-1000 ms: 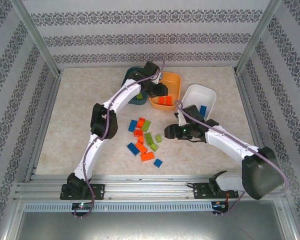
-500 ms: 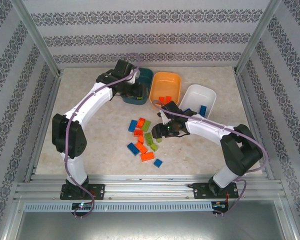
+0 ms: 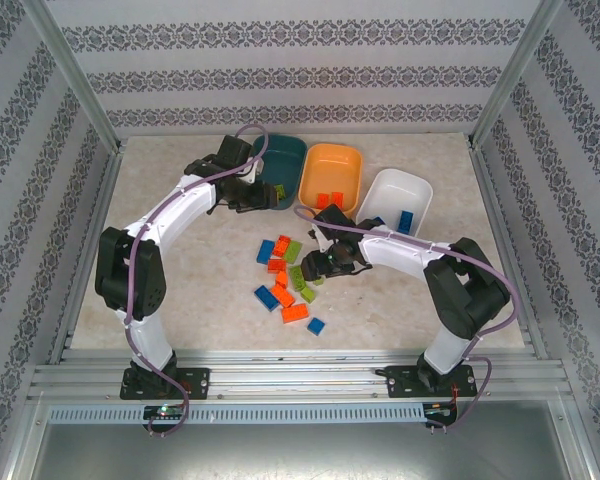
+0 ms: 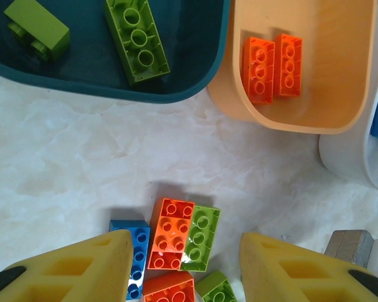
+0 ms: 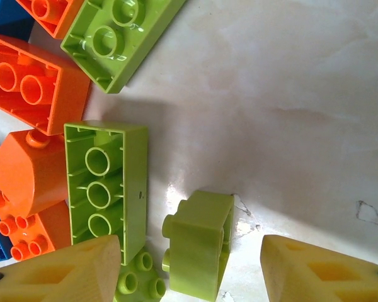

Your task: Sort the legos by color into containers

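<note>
The right gripper (image 5: 189,261) holds its jaws wide over the loose pile (image 3: 288,278), a small lime green brick (image 5: 198,239) lying between them on the table (image 5: 290,94). The left gripper (image 4: 186,264), wide and empty, hovers near the dark teal tray (image 4: 198,85).

Lime green rectangular plastic bricks (image 5: 104,189) and orange rectangular plastic bricks (image 5: 34,88): hard, smooth, glossy, bright glints on studs and edges. Dark teal rounded plastic tray (image 4: 195,82) is shiny; orange rounded plastic tray (image 4: 331,69) is smooth with a duller sheen. Beige marbled tabletop (image 5: 290,94): smooth, stone-look, faintly reflective, fine hairline marks in the surface; yellow wedge-shaped finger pads (image 5: 57,274) matt, finely grained, foam-like; silver frame rails (image 3: 280,372) look like brushed metal.
</note>
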Controlling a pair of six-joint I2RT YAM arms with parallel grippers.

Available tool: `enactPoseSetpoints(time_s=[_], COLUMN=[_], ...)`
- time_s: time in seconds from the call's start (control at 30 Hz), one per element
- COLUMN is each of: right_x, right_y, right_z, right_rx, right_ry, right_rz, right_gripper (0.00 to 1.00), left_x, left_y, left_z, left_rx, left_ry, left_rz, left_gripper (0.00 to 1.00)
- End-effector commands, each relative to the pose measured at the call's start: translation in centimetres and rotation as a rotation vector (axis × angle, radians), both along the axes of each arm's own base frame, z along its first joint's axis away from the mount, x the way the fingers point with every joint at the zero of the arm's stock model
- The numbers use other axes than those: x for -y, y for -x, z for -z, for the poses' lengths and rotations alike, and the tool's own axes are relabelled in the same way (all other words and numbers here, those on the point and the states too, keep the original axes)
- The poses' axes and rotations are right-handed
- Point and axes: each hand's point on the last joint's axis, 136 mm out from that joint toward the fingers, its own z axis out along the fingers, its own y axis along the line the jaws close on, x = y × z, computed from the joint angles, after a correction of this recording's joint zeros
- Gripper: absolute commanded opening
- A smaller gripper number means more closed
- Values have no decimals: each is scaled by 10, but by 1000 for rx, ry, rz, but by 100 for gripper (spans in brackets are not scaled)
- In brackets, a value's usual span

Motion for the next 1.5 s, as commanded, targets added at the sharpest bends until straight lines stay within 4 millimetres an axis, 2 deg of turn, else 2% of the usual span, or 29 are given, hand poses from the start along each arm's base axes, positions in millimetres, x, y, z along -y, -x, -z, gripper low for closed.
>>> enactPoseSetpoints(time_s=[0.0,0.17,0.37,0.53,0.73,0.93,1.03,1.2,1.3,1.37,1.47], right_x=[2,-1,2,3,3,7,11,15,15,14,13], right_y=[-2,-2,-5,-8,-12,-15,-17,-20,-22,-23,-23], right_z=[20,25,17,-2,-25,-35,-37,-38,-38,-37,-35], right_rx=[-18,-31,-13,26,65,77,79,79,80,78,71], right_ry=[80,74,66,33,-19,-44,-53,-73,-81,-84,-89], right_rz=[-25,-26,-10,12,33,51,65,89,93,95,97], right_gripper=[48,36,33,33,33,32,32,32,32,32,32], left_x=[-24,-25,-35,-39,-39,-38,-37,-37,-39,-39,-34], left_y=[-20,-17,-21,-44,-79,-99,-101,-94,-90,-89,-93], left_z=[16,24,34,48,68,86,93,99,100,99,86], left_rx=[2,-11,-23,-35,-52,-78,-91,-109,-114,-113,-81], left_ry=[14,18,12,-3,16,11,17,15,10,21,113], left_rz=[-74,-75,-102,-137,-184,-214,-215,-204,-203,-208,-225], left_gripper=[51,52,52,54,61,64,63,56,55,59,73])
